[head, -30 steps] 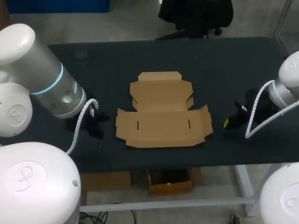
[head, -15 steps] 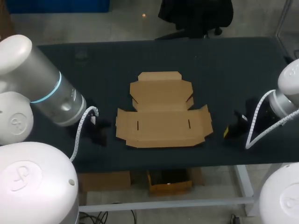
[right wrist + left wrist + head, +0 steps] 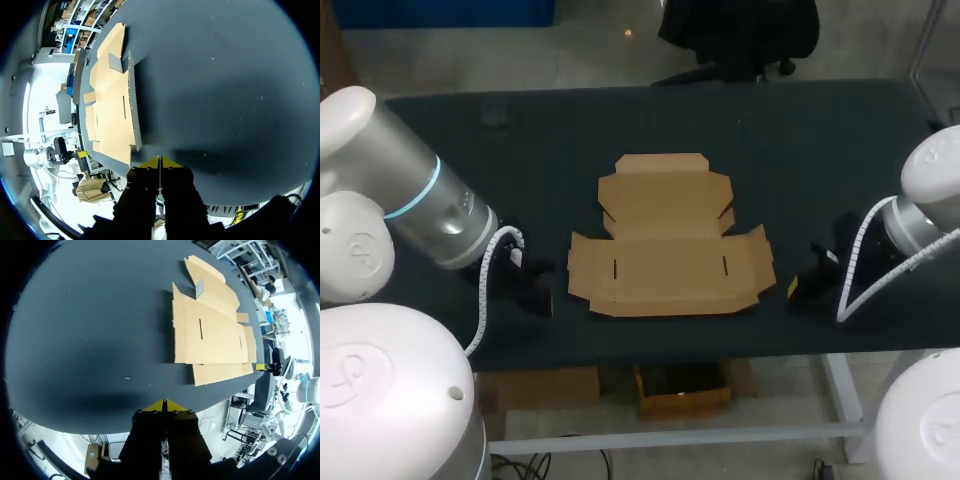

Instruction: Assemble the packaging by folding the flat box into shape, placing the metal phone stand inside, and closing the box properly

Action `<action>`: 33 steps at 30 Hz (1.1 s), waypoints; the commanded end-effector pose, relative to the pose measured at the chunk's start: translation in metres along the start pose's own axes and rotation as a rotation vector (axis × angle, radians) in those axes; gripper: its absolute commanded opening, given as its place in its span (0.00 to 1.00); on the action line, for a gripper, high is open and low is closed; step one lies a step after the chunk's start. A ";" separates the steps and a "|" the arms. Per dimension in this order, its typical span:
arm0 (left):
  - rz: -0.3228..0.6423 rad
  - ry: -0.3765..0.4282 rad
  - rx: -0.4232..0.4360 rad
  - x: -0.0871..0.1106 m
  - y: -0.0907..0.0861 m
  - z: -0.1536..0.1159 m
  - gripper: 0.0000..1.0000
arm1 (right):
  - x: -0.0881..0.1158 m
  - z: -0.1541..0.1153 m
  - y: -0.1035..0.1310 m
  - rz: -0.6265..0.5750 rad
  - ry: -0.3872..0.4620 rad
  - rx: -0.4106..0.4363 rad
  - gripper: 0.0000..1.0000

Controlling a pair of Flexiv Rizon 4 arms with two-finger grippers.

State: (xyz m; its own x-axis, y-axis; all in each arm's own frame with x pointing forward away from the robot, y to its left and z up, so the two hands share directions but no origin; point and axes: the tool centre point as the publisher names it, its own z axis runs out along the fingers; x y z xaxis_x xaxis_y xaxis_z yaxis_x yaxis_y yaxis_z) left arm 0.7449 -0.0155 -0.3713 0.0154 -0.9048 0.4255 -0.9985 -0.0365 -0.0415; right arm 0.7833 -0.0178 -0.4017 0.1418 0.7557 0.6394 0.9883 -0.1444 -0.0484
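Note:
A flat brown cardboard box blank (image 3: pixel 668 238) lies unfolded in the middle of the dark table; it also shows ahead of my left gripper as the blank (image 3: pixel 210 325) and ahead of my right gripper as the blank (image 3: pixel 112 100). My left gripper (image 3: pixel 542 298) hovers low near the front edge, left of the blank, shut and empty; its yellow tips (image 3: pixel 164 405) meet. My right gripper (image 3: pixel 793 288) sits right of the blank, shut and empty, its tips (image 3: pixel 159 162) together. No metal phone stand is in view.
The dark table (image 3: pixel 520 150) stretches wide behind and beside the blank. Its front edge runs close below both grippers. Under the table a cardboard carton (image 3: pixel 682 388) stands on the floor.
The left gripper has come down lower, and the right one has slid toward the table's front edge and a little closer to the blank. The blank has not moved.

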 end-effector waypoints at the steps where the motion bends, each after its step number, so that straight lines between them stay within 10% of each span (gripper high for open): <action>1: 0.002 0.008 -0.023 0.001 -0.008 0.012 0.00 | -0.001 0.007 0.006 -0.006 0.014 0.013 0.00; 33: 0.010 0.036 -0.063 0.003 -0.017 0.030 0.00 | 0.010 0.016 -0.009 -0.002 0.010 0.047 0.00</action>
State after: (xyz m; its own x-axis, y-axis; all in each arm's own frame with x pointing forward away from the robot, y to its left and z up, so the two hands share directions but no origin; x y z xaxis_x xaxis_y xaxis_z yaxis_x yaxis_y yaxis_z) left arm 0.7599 -0.0281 -0.3926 0.0049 -0.8900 0.4559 -1.0000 -0.0021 0.0067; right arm 0.7776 0.0014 -0.4073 0.1407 0.7506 0.6456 0.9900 -0.1125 -0.0849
